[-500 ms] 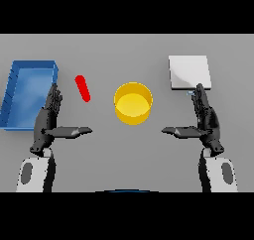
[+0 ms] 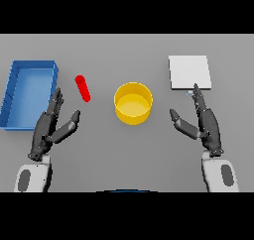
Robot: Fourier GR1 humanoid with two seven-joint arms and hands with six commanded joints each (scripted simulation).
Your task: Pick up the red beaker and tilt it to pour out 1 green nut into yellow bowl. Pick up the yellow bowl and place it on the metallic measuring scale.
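Hands hover with fingers straight, holding nothing: left hand (image 2: 49, 127) at 8 o'clock, right hand (image 2: 202, 122) at 4. Beaker (image 2: 83, 88) stands at 10 o'clock of the bowl (image 2: 133, 103); grab it carelessly and you may tip it over.

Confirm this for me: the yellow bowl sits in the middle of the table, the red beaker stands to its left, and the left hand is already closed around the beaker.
Not quite. In the head view the left hand is open and apart from the red beaker, which stands untouched on the table beyond its fingertips. The rest holds: the yellow bowl sits in the middle, with the beaker to its left.
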